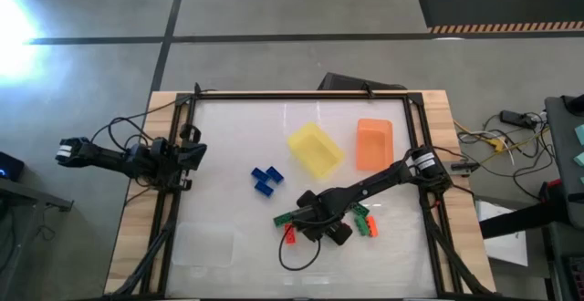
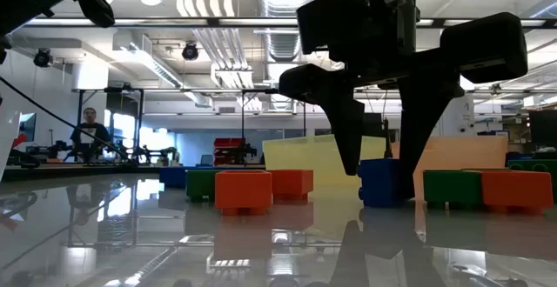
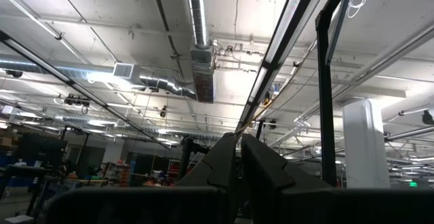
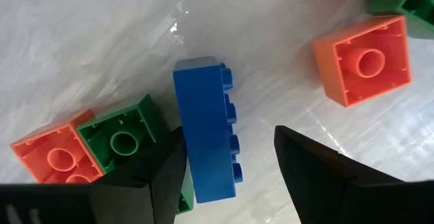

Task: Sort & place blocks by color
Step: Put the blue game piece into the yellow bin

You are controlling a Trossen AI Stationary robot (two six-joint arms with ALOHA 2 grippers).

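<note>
Little of the sorting looks done. Far left of the yellow tray [image 1: 315,150], the left gripper [image 1: 66,150] waits off the table's [image 1: 228,137] edge, clenched on nothing. Just left of the tray sits a small cluster of blue blocks [image 1: 266,181] — the only colour gathered so far. In front of the tray the right gripper [image 4: 227,176] stands spread around a long blue block [image 4: 207,132] lying on the table among green and red-orange blocks [image 4: 366,60], not yet squeezing it. The yellow tray and the orange tray [image 1: 373,143] beside it look empty — nearly all the sorting is left.
</note>
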